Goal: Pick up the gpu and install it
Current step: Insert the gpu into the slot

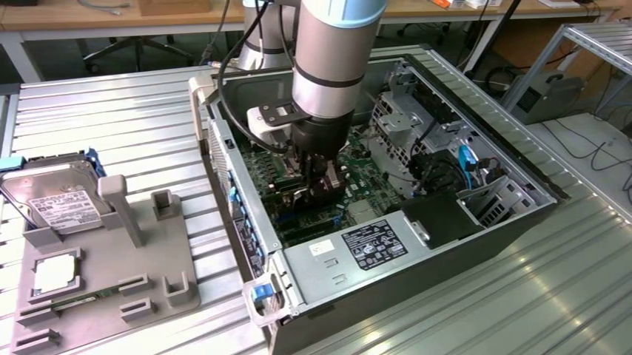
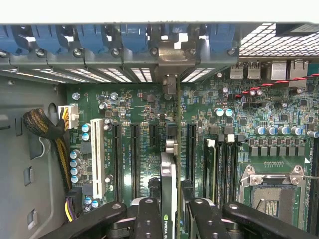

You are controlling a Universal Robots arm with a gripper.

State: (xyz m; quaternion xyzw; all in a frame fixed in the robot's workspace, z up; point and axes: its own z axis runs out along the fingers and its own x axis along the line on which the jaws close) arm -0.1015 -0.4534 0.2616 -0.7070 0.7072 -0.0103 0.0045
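The gpu [image 2: 171, 167] shows edge-on in the wrist view as a thin dark card standing upright over the green motherboard [image 2: 139, 102], in line with the long black slots. Its silver bracket [image 2: 174, 59] meets the rear slot openings of the case. My gripper [image 2: 172, 219] is shut on the card's upper edge, with one black finger [image 2: 148, 219] on each side. In the exterior view the gripper [image 1: 318, 185] reaches down inside the open computer case [image 1: 415, 244], over the motherboard. I cannot tell whether the card sits fully in its slot.
Blue latches [image 2: 132, 37] line the case's rear wall. A CPU socket [image 2: 271, 196] and memory slots [image 2: 222, 169] lie beside the card, and a braided cable bundle [image 2: 45, 127] lies on the other side. Outside the case, a grey fixture [image 1: 109, 288] holds a hard drive [image 1: 59, 196] and a CPU chip [image 1: 55, 274].
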